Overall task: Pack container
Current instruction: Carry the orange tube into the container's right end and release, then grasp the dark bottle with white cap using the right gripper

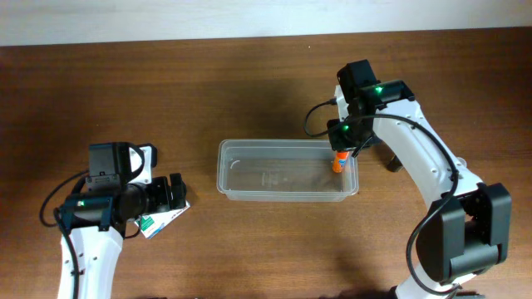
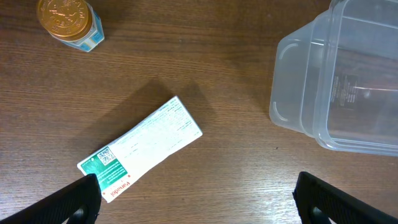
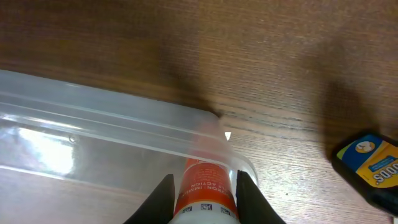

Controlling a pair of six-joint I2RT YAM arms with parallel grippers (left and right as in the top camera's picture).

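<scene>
The clear plastic container (image 1: 283, 144) lies in the middle of the table, its long side running left to right. My right gripper (image 1: 341, 154) is opening around a small orange bottle (image 1: 338, 164) that stands upright inside the container's right end. In the right wrist view the orange bottle (image 3: 204, 186) sits between both fingers, behind the container's rounded corner (image 3: 112, 115). My left gripper (image 1: 174, 193) is open and empty, left of the container. In the left wrist view its fingers (image 2: 199, 199) are spread wide, just in front of a white and green medicine box (image 2: 140, 148).
A small jar with a gold lid (image 2: 67, 22) stands beyond the box. The container's left end (image 2: 292, 93) is to the right in the left wrist view. A dark object with a yellow and blue label (image 3: 370, 165) lies on the table right of the container.
</scene>
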